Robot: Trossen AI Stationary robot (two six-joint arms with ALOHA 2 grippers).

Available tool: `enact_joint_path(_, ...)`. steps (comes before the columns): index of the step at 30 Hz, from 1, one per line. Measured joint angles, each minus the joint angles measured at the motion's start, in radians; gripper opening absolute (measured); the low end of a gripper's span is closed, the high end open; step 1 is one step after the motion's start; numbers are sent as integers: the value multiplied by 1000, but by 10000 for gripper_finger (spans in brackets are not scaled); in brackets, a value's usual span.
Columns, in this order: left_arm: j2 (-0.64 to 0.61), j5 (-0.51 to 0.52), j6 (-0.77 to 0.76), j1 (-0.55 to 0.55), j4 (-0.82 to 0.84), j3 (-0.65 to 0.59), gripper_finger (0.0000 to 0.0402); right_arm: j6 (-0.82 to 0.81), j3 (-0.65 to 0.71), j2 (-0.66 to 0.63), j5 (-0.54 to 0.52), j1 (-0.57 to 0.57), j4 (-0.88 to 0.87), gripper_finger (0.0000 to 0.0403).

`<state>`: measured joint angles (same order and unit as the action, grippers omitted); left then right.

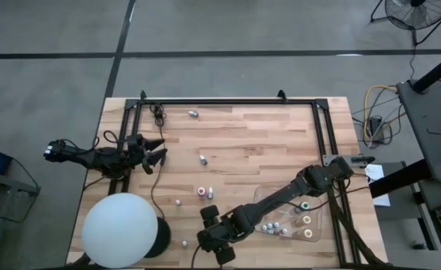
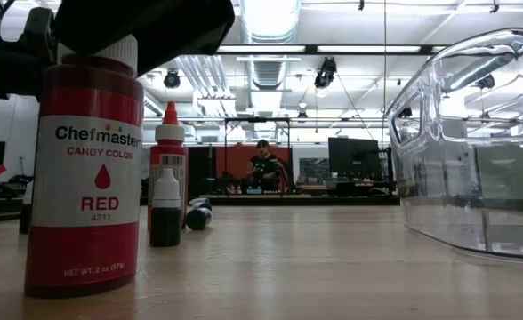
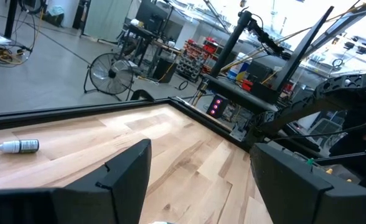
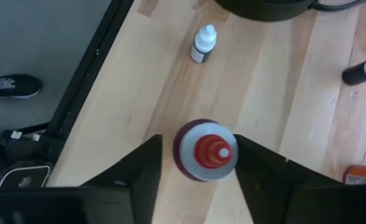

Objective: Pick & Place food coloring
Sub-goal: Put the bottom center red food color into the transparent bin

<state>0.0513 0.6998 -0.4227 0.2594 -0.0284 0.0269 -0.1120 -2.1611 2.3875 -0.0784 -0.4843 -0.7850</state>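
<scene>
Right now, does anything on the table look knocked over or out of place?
Yes. One food coloring bottle lies on its side, alone near the table's far edge, while others stand upright near the clear tray.

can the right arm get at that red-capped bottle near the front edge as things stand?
Probably yes. The right gripper is already straddling the red-capped bottle, a finger on either side, with nothing between them. The nearest small bottle stands well clear. Whether the fingers already touch it can't be told.
</scene>
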Motion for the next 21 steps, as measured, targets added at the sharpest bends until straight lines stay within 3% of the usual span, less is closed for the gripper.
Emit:
enact_joint_path(9,0,0,0,0,0,0,245,0,11,0,0,0,43,108)
enact_joint_path(15,0,0,0,0,0,0,245,0,10,-8,0,0,-1,110)
enact_joint_path(21,0,0,0,0,0,0,245,1,-61,-20,0,10,-185,109)
